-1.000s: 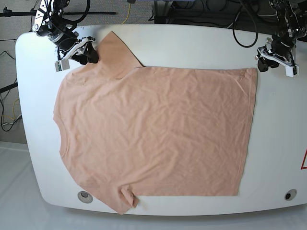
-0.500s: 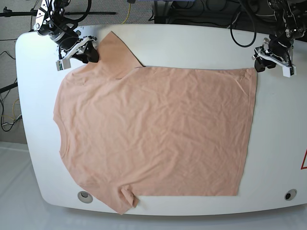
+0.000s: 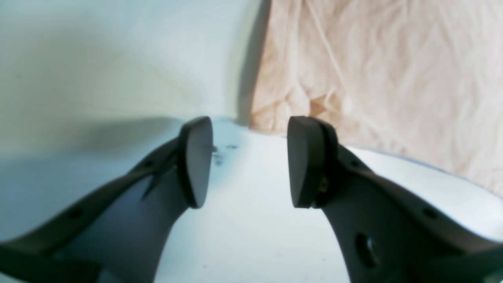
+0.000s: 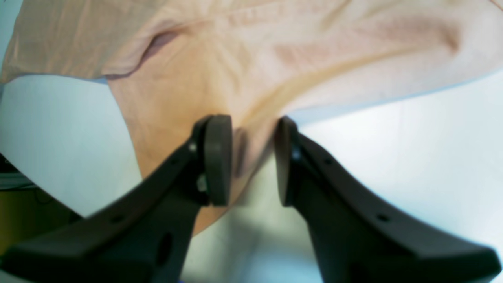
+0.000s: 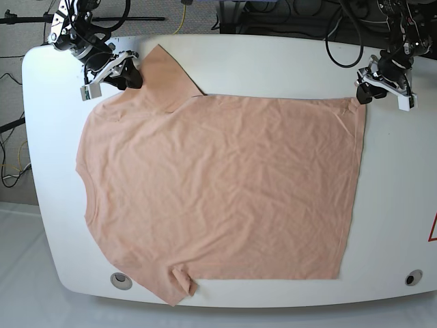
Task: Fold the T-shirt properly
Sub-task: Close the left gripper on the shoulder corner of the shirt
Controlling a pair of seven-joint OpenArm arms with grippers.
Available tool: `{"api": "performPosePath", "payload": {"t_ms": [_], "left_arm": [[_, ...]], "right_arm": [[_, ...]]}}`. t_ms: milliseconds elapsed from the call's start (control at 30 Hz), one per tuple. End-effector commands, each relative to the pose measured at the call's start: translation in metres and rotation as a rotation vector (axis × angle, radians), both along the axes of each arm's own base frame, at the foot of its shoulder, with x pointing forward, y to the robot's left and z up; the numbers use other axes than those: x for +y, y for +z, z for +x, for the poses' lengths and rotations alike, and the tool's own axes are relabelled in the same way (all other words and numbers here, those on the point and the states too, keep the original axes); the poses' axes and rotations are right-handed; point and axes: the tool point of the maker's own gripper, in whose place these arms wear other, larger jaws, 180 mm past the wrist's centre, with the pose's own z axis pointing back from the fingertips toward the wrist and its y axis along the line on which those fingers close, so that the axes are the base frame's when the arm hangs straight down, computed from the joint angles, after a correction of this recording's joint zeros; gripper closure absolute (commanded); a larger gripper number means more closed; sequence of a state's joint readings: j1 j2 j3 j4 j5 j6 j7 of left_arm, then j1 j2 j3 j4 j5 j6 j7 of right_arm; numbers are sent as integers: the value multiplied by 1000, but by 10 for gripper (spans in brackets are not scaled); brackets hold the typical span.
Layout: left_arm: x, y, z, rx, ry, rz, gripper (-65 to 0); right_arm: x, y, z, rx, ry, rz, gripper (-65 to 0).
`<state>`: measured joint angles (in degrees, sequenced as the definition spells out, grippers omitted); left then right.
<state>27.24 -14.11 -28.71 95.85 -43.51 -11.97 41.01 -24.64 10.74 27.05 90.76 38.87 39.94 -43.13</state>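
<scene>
The peach T-shirt (image 5: 218, 184) lies spread flat on the white table (image 5: 273, 61), neck to the left and hem to the right. My right gripper (image 5: 113, 78) is at the far-left sleeve. In the right wrist view its jaws (image 4: 251, 157) stand a little apart, straddling a raised ridge of the T-shirt (image 4: 275, 47) that touches the left pad (image 4: 218, 157). My left gripper (image 5: 384, 94) hovers at the far-right hem corner. In the left wrist view it (image 3: 249, 157) is open over bare table, with the T-shirt (image 3: 373, 78) corner just beyond the fingertips.
Two round fittings (image 5: 121, 280) (image 5: 413, 278) sit in the table's front edge. A red triangle sticker (image 5: 433, 229) shows at the right rim. Cables and stands (image 5: 287, 14) crowd the space behind the table.
My left gripper has moved left, closer to the hem corner. My right gripper has stayed at the sleeve, its jaws narrowing a little. The shirt lies as before.
</scene>
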Motion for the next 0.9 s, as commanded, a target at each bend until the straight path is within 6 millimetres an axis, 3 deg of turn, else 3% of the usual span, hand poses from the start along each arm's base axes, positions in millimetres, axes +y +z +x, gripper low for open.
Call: {"api": "performPosePath", "payload": {"t_ms": [0,267,533,867], "left_arm": [[2,13,11,-58,11,-27,-295],[-6,16,20,-102,48,-168,-293],[-3,5,21,-109,76,-249,-290],[-6,-14,7,-49,79,-241,-284]], "right_arm": [[-5,-5,-6,37,19,-39,-201],[-3,-7,-9,51,27,-38,-202],[-2,-7,-9,50,29,-37,-205],[0,-4,-5,32,36,-36,-43]]}}
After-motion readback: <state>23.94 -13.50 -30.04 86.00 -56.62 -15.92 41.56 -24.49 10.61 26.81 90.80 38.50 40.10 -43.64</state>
